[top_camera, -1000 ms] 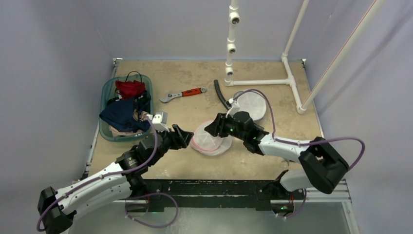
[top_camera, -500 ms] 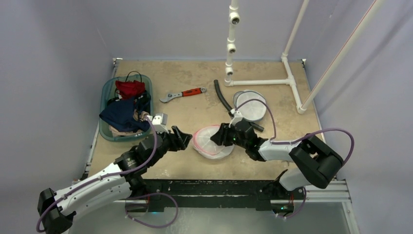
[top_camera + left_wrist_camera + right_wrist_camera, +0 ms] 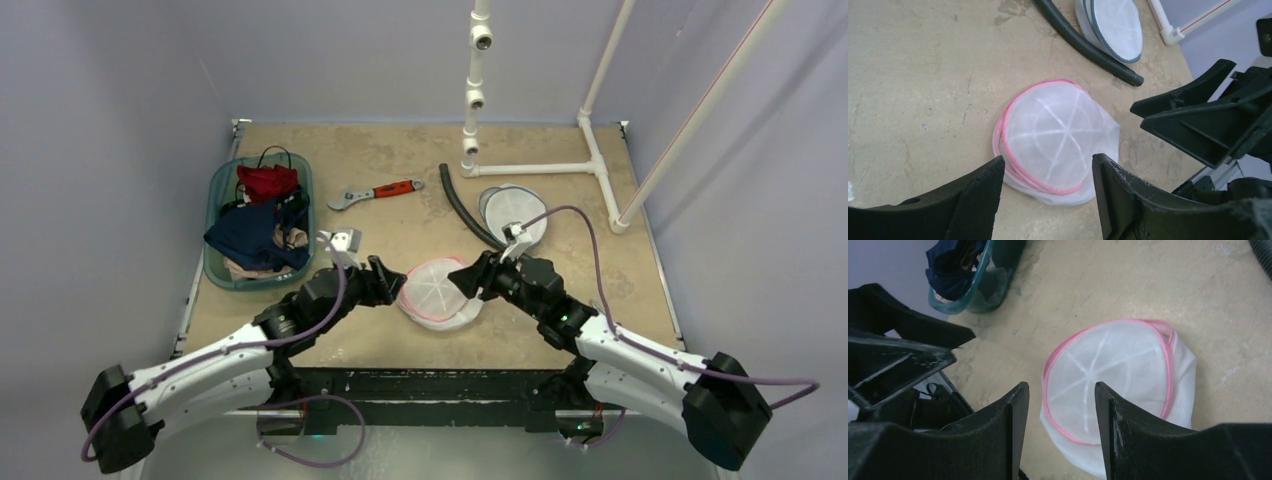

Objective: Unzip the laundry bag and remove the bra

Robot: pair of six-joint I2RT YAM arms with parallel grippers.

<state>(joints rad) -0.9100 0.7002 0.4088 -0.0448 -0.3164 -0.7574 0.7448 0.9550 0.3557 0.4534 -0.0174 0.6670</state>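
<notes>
Right fingers shifted off laundry bag to its right edge; left fingers advanced to its left edge | both pairs spread, gripping nothing | pink-rimmed bag lies on desk, centre, toward near side

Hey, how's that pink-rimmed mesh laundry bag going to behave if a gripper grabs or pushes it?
The pink-rimmed laundry bag looks light: thin see-through mesh, so a push would probably slide it across the table. Its rim and ribs hold a dome, likely springy, while the loose mesh underneath should crumple.
</notes>
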